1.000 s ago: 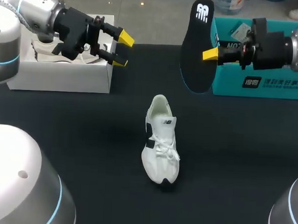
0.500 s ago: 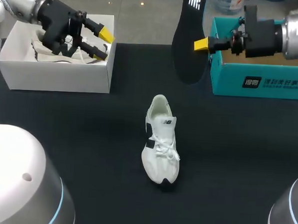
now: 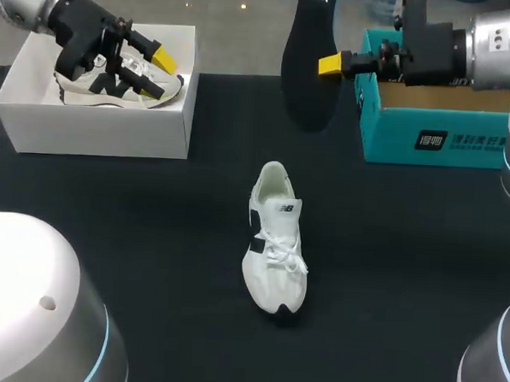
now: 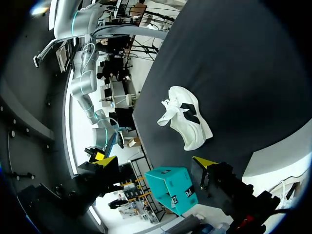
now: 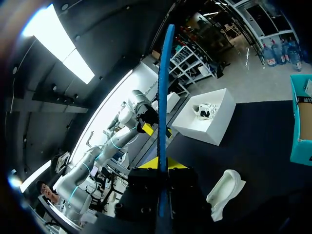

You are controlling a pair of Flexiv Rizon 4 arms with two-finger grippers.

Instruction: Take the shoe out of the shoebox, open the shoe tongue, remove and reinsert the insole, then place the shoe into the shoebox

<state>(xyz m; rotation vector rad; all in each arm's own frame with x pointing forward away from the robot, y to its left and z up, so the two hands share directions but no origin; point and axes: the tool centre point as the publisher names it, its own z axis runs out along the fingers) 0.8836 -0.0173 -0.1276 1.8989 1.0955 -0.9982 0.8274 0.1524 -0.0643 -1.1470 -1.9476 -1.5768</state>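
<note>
From above, your left claw (image 3: 159,70) hangs over the white shoebox (image 3: 96,123), its fingers spread and gripping nothing. Your right claw (image 3: 327,65) pinches the black insole (image 3: 306,65), which stands upright just beside the teal shoebox (image 3: 438,132). The white shoe (image 3: 273,248) lies on the black bench (image 3: 133,227), well apart from both claws.

In your left wrist view, the left claw (image 4: 155,161) is wide open and the shoe (image 4: 185,117) lies ahead of it. The teal shoebox (image 4: 171,187) shows between its tips.

In your right wrist view, the right claw (image 5: 160,165) is clamped on the insole (image 5: 163,87), seen edge-on. The shoe (image 5: 225,192) lies beside the claw, and the white shoebox (image 5: 204,117) is farther ahead.
</note>
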